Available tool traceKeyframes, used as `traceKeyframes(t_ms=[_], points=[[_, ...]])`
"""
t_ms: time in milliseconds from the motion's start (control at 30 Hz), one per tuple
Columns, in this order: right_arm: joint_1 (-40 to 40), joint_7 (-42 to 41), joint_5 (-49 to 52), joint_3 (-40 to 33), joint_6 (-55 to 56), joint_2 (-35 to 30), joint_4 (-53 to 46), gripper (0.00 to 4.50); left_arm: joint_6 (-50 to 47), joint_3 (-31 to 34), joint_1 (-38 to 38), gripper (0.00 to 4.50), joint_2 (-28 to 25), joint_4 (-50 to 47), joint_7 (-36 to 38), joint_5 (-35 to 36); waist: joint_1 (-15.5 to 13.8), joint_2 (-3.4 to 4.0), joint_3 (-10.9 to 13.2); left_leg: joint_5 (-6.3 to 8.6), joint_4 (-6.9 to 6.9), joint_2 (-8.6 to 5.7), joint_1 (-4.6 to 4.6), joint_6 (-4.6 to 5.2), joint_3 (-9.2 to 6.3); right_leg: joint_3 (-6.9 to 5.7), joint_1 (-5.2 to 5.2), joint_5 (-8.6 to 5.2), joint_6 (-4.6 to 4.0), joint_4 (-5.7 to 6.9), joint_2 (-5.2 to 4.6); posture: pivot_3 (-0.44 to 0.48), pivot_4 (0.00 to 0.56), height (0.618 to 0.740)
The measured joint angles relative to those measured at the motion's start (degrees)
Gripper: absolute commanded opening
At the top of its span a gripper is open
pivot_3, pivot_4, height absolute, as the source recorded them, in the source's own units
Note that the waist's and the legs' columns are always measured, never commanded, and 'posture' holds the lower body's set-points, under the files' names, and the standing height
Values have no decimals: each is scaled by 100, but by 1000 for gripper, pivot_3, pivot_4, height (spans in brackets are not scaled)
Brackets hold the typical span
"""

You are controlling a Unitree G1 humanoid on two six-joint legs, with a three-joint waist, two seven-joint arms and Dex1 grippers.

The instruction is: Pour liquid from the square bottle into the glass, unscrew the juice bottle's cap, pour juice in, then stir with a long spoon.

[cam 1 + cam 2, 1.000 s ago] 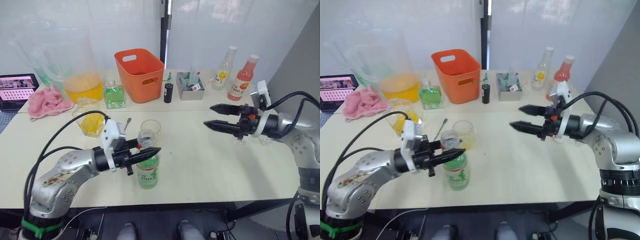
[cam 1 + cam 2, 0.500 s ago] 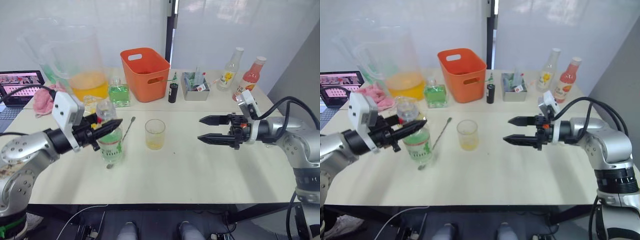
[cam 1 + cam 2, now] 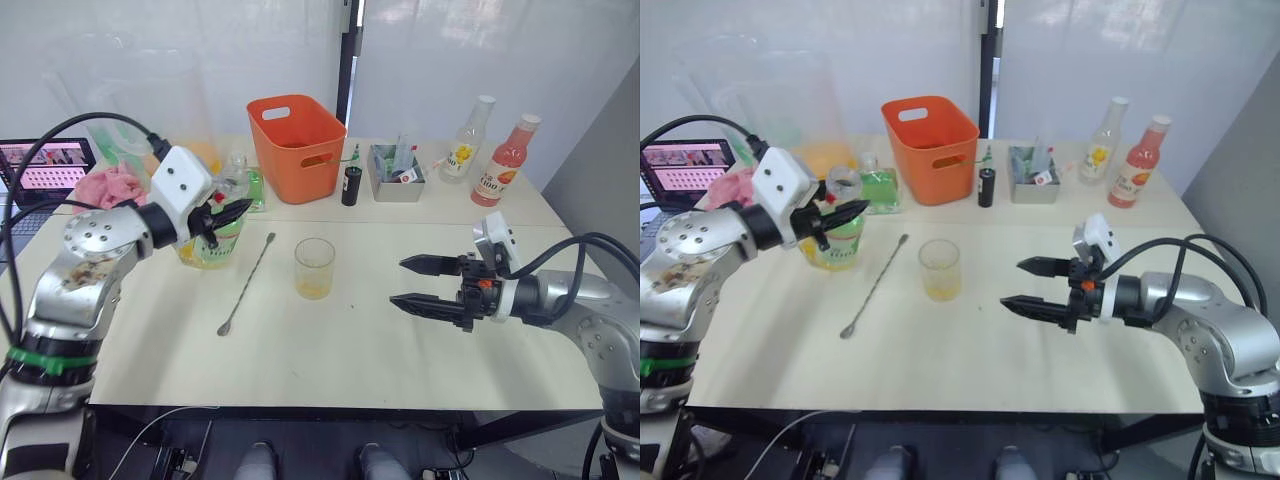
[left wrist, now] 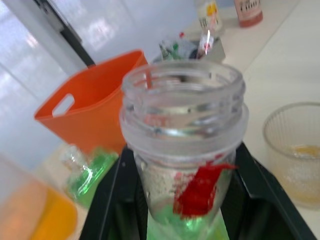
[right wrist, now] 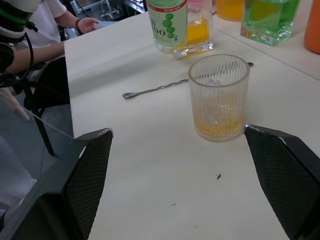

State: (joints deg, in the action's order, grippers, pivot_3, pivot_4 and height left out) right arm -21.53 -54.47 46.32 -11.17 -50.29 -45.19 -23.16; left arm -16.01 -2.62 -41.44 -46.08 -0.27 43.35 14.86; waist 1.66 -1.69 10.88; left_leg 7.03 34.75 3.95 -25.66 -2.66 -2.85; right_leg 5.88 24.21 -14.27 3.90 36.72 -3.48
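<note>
The juice bottle (image 3: 217,237), its neck (image 4: 184,107) uncapped, hangs over the table's left rear with my left gripper (image 3: 235,210) shut around it just below the neck. Right beside it stands the square bottle (image 5: 198,31) with yellow liquid. The glass (image 3: 314,268) sits mid-table holding a little yellow liquid. Between the bottles and the glass the long spoon (image 3: 247,285) lies flat on the table. To the right of the glass, a hand's width away, my right gripper (image 3: 398,281) hovers open and empty, pointing at it.
An orange basket (image 3: 295,145), a green square bottle (image 3: 252,187), a small black bottle (image 3: 351,186) and a grey box (image 3: 396,166) line the back. Two bottles (image 3: 505,160) stand back right. A pink cloth (image 3: 108,186) and laptop (image 3: 45,165) lie far left. A person (image 5: 55,30) sits near the table.
My left arm carried the juice bottle from beside the glass to the left rear, next to the square bottle. The right gripper sank slightly and stays open. The camera shifted.
</note>
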Motion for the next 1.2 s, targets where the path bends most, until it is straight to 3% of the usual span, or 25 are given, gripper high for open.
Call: traceKeyframes(t_ms=[200,500,867,1200], points=[[290,493,227,-314,-114,-12,-339,4418,1219,-452,-617,1280,467,1494,393,-685,70,0,0,0,-2,1,-8,1,-2,0,6,21,36,3,1,0,150,738],[775,941,459,-706,-172,-139,-742,4418,3145,-689,-1387,1280,1054,3218,277,-1607,-15,-1,0,-1,7,0,-21,1,-4,-1,8,26,45,-4,0,0,150,738],[879,1324,802,-750,-174,-154,-906,4418,5440,-1193,-1767,1280,1312,4861,-705,-3052,-79,-1,0,-1,10,-1,-25,1,-4,-1,6,29,49,-6,0,0,150,738],[879,1579,1117,-849,-172,-160,-898,4418,6034,-1594,-2214,1280,1360,5399,-1665,-4097,-80,-1,0,-1,11,-2,-27,1,-4,-1,7,31,53,-4,0,0,150,738]])
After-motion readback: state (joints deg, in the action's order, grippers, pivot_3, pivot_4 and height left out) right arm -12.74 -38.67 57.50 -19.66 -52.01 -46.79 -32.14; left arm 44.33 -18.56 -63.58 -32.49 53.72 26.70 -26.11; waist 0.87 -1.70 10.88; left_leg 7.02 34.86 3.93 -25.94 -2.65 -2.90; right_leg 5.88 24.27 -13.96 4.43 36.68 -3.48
